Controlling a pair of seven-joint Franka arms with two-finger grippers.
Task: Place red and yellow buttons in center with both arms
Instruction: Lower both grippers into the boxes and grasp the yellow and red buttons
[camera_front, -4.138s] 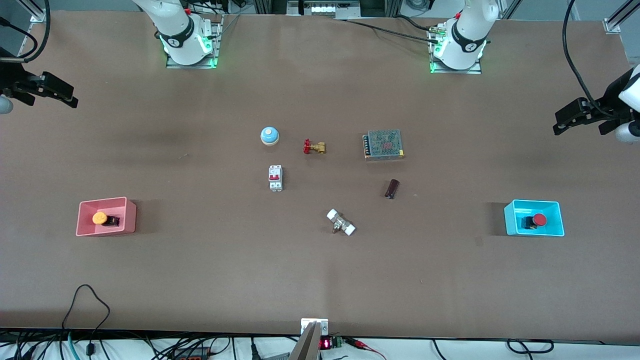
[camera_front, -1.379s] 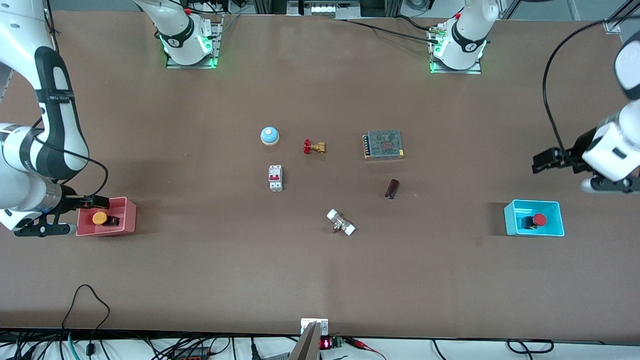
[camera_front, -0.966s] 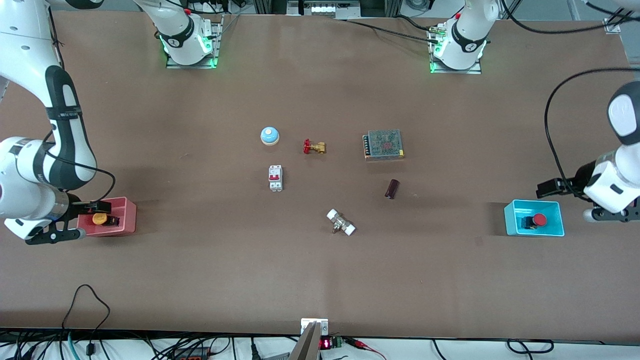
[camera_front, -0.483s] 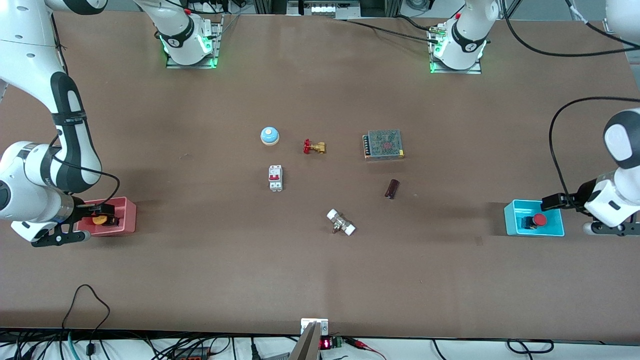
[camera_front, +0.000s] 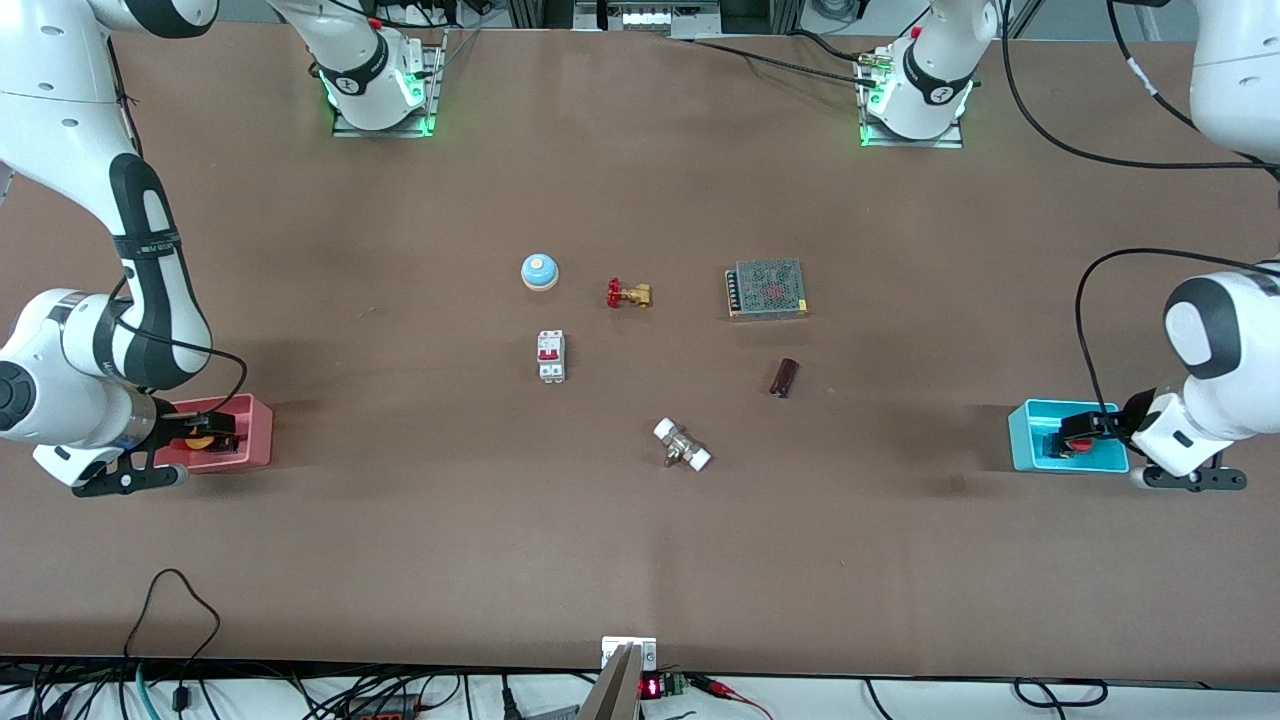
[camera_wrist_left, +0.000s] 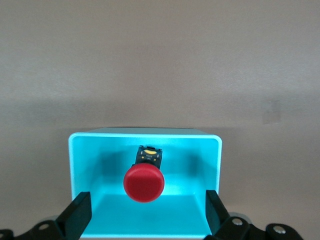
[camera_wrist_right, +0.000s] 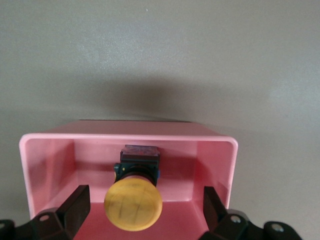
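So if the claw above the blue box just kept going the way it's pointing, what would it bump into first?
Most likely the red button. The left gripper hangs over the cyan bin with open fingers either side of the red cap, which faces up in the bin. How much height is left is hard to judge.

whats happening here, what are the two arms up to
Each arm reaches into a bin at its own end of the table. The left gripper, jaws open, sits over the red button in the cyan bin. The right gripper, also open, sits over the yellow button in the pink bin. Neither button is gripped yet.
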